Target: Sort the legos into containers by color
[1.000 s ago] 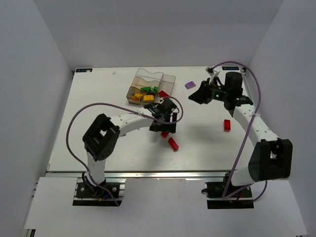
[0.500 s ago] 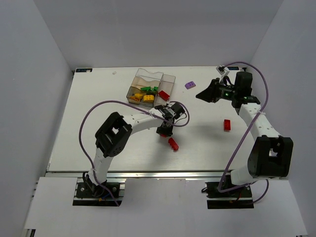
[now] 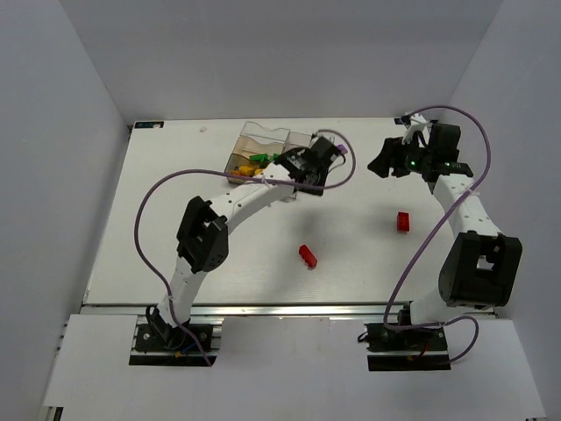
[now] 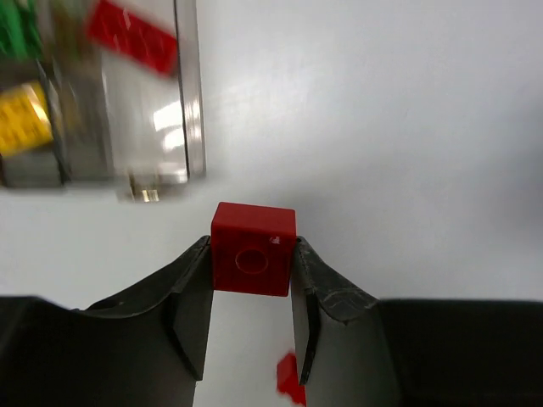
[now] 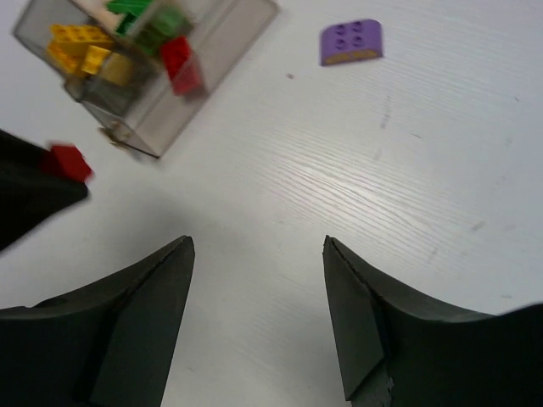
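Left gripper, jaws clamped on a red brick, hung just beside a corner of the clear divided box, which held yellow, green and red pieces. Right gripper stood with jaws spread wide over the table. A purple brick lay near the box. A second red brick and a third red brick lay well apart.

Open table lies beneath the right gripper (box stands well left).
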You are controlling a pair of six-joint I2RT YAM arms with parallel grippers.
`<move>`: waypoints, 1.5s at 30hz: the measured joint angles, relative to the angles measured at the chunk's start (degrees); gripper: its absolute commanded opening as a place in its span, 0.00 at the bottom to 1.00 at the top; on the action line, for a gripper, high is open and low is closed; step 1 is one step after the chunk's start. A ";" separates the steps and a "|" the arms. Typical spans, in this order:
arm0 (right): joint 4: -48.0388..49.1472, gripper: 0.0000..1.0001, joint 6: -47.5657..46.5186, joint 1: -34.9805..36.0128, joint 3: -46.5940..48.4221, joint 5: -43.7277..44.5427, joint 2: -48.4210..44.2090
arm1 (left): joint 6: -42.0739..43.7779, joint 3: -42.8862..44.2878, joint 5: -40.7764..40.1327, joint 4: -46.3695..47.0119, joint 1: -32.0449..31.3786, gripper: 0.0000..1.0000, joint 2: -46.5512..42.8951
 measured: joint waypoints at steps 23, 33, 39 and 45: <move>-7.19 0.88 -5.75 -5.73 0.26 6.29 2.69 | 10.25 14.29 0.04 8.70 13.62 0.67 14.88; -9.60 0.88 -8.15 -5.73 0.26 10.69 3.45 | 11.19 14.27 1.81 10.73 13.40 0.47 14.75; -11.78 0.80 -10.97 -5.70 0.24 19.69 4.31 | 11.15 0.85 4.02 14.19 13.33 0.00 4.87; -15.19 0.77 -13.07 -5.25 -2.91 24.04 6.38 | 9.44 -20.24 11.91 18.16 12.63 0.56 -16.46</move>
